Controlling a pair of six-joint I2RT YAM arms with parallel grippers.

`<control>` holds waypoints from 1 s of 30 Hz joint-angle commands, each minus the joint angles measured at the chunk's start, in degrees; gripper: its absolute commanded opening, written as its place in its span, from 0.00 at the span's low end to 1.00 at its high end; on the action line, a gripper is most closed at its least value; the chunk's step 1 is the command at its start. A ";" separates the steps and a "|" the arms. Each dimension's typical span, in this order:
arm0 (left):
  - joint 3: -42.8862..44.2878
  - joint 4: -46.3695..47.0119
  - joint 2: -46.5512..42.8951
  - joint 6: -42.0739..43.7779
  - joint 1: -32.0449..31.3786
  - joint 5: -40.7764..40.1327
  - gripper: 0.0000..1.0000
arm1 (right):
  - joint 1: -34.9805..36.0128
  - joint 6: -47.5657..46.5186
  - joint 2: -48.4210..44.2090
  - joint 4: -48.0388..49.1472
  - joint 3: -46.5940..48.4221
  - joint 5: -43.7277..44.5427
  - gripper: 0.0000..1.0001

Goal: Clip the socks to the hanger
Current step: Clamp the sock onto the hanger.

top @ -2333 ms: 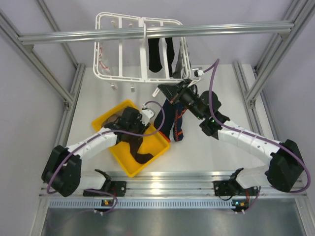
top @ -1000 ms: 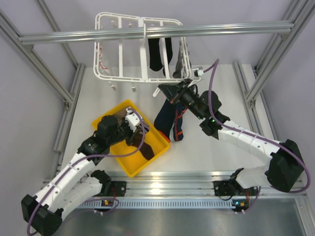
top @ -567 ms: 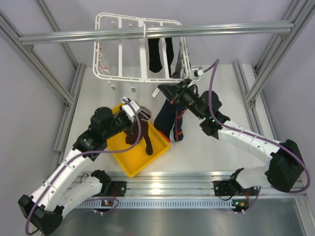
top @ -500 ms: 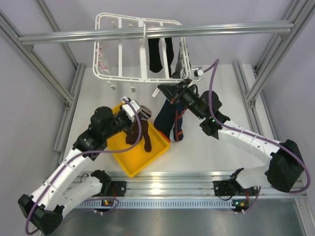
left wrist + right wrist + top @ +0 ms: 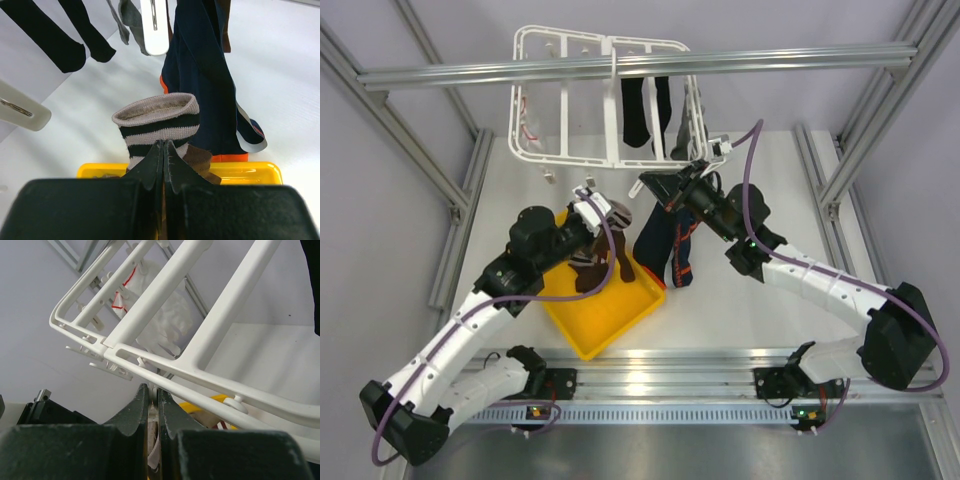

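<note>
The white hanger (image 5: 605, 100) hangs from the top bar, with two black socks (image 5: 642, 112) clipped to it. My left gripper (image 5: 607, 222) is shut on a brown-white striped sock (image 5: 160, 125), held above the yellow tray's far corner with a brown sock (image 5: 200, 160) hanging against it. In the left wrist view the closed tips (image 5: 164, 147) pinch the sock below its cuff. My right gripper (image 5: 665, 188) is shut on a white clip (image 5: 151, 396) under the hanger's frame (image 5: 200, 305). A navy sock with orange trim (image 5: 665, 245) hangs just below it.
The yellow tray (image 5: 590, 325) lies on the table in front of the left arm. In the left wrist view free white clips (image 5: 154, 25) dangle ahead, one at the left (image 5: 20, 107), beside a grey sock (image 5: 127, 22) and the navy sock (image 5: 205, 75).
My left gripper has lifted the striped sock, with the brown one, out of the yellow tray and carried it almost straight up. The right arm has stayed still.
</note>
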 commanded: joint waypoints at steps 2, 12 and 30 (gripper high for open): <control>3.57 5.17 0.57 0.30 -0.45 -0.61 0.00 | -0.22 -0.31 0.90 -0.36 0.70 -2.95 0.00; 4.11 7.89 1.97 1.53 -1.24 -1.13 0.00 | -0.13 0.04 1.60 -1.23 1.41 -3.83 0.00; 4.46 11.33 2.24 2.05 -2.03 -1.31 0.00 | 0.13 -0.48 1.95 -2.47 1.85 -4.27 0.00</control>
